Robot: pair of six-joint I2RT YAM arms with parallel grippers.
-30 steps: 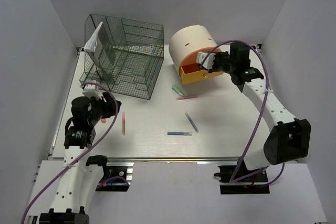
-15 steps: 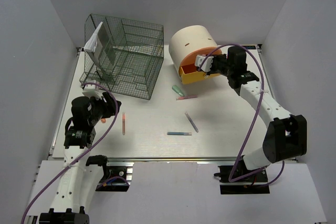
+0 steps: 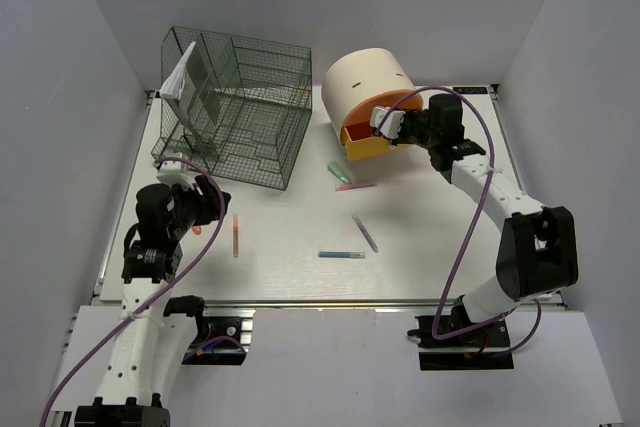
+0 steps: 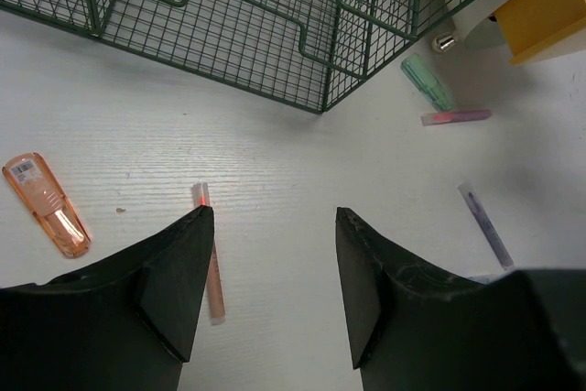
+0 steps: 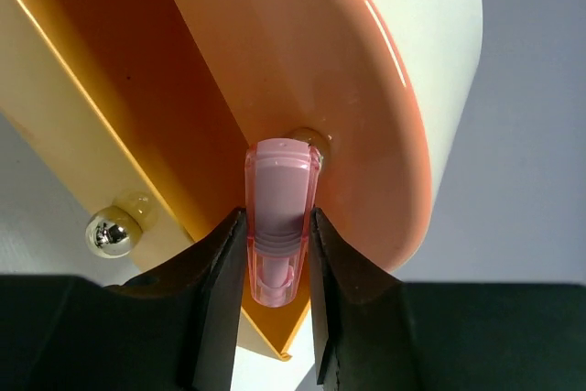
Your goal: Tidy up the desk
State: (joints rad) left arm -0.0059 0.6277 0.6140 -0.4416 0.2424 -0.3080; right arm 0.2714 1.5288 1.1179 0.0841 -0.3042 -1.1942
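The white desk holds several loose pens. My right gripper is shut on a pink capped marker and holds it over the open orange drawer of the cream cylindrical drawer unit; the marker tip is close to the orange front. My left gripper is open and empty, hovering above the desk at the left, next to an orange-pink pen. That pen shows in the top view too.
A dark green wire rack with a white paper stands at the back left. A green marker, a pink pen, a purple pen and a blue pen lie mid-desk. An orange flat item lies left. A silver rail runs along the near edge.
My right gripper has moved down a little with the pink marker, over the open orange drawer. The left arm has not moved.
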